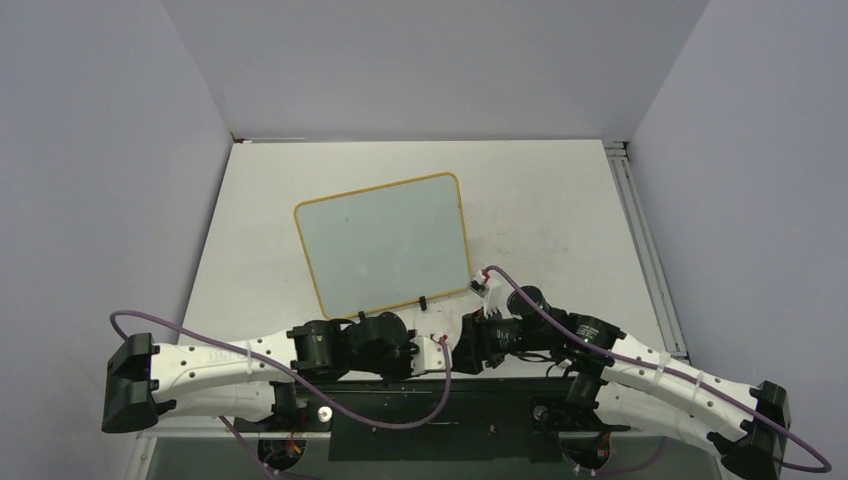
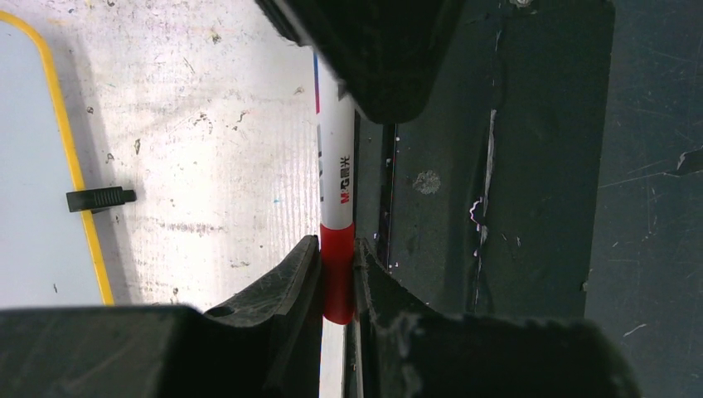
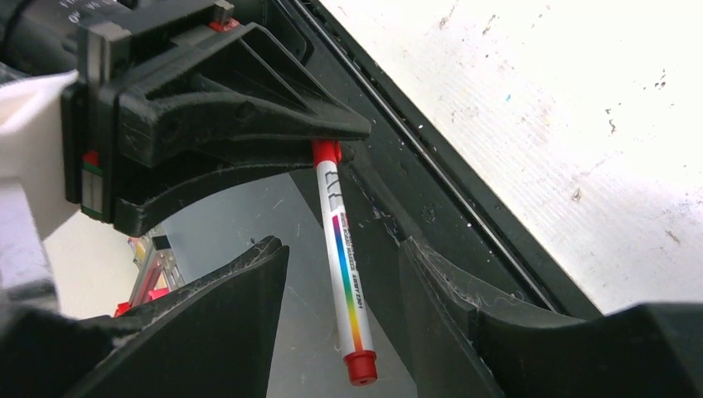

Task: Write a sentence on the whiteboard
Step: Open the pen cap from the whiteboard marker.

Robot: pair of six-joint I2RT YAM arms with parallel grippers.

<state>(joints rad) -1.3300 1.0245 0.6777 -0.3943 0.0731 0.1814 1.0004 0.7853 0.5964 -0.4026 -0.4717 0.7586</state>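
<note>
The whiteboard (image 1: 385, 245) lies blank at the centre of the top view; it looks stiff and glossy. The left gripper (image 2: 337, 249) pinches the marker (image 2: 336, 182) by its red end. The marker is probably light and slick, best held mid-barrel. The right gripper (image 3: 341, 249) straddles that barrel half-wide, not touching.

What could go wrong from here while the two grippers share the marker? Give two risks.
1. The left gripper pinches only the red end of the marker, so a tug could pull it out of the grip.
2. The right gripper has its fingers apart on either side of the tilted marker, not touching it. Closing may knock it askew or catch it off-centre.
</note>
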